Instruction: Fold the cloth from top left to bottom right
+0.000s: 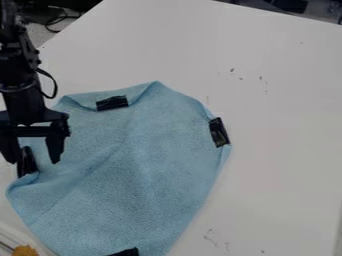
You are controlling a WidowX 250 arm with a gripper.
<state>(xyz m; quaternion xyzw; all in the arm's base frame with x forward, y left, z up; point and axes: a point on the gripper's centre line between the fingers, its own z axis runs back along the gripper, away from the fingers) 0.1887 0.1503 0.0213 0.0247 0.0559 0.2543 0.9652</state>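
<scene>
Pale and smooth, the counter [280, 100] spreads under the work, with dark cables [57, 20] beyond its edge at the upper left and a small orange-yellow thing [25, 250] at the lower left; across the left and middle of it lies the light blue cloth [127, 165], mostly flat, its upper edge turned and creased, with black patches at the top [111, 103], right [219, 132], left [27, 165] and bottom [125, 252].

Over the left side of the cloth hangs the pincer [33, 161], its two fingers well apart, the left patch showing between them; whether either tip touches the fabric I cannot tell. No fold has been laid across, so I judge the work to be at the grasping step, near its start; the next move calls for settling on an edge at the upper left, lowering until the fabric sits between the tips, and closing on it; then a modest lift and a slanting carry toward the lower right. Too shallow a pinch could let the soft edge slip; too low a carry might drag or bunch the whole piece.
</scene>
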